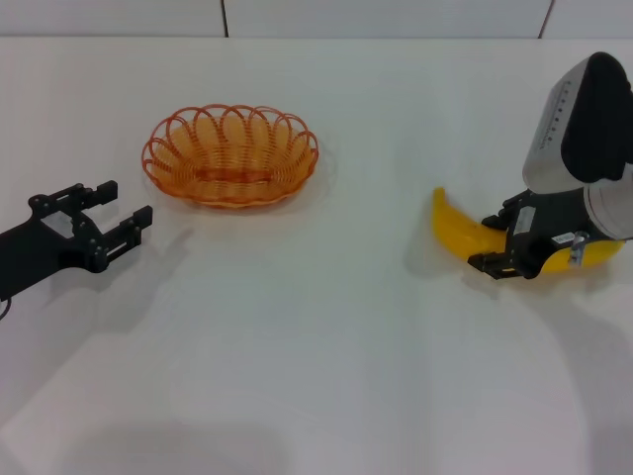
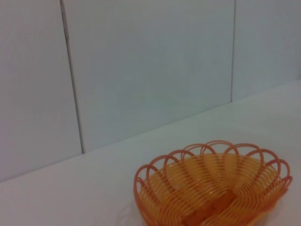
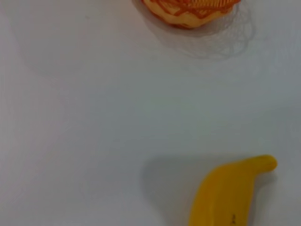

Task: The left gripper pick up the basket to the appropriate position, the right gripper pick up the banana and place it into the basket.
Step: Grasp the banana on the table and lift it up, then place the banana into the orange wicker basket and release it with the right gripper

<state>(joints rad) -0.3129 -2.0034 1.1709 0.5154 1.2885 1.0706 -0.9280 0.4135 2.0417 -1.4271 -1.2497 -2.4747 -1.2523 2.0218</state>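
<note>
- Left gripper [image 1: 117,215]: black two-fingered claw on a long black forearm, low on the left side of the white table [image 1: 316,376]. Its fingers are spread apart with nothing between them. It points toward the basket, near it but clear of the rim.
- Basket [image 1: 230,155]: shallow oval of orange wire with a looped scalloped rim, standing upright on the table toward the far left of centre. Nothing lies inside it. The left wrist view shows the basket [image 2: 214,188] close before the camera, with the pale panelled wall [image 2: 150,70] behind it. The right wrist view catches only an edge of the basket [image 3: 190,9], far from the banana.
- Right gripper [image 1: 495,242]: black claw on a silver-white wrist, at the right side of the table, down over the banana. One finger lies on each side of the fruit's middle, the jaws set at about the width of the fruit. Whether they press on it cannot be told.
- Banana [image 1: 457,226]: bright yellow, curved, lying on the table at the right, well apart from the basket. One end points up and to the left; the other end shows beyond the gripper. In the right wrist view the banana [image 3: 228,193] rests flat on the bare white surface, casting a soft shadow.
</note>
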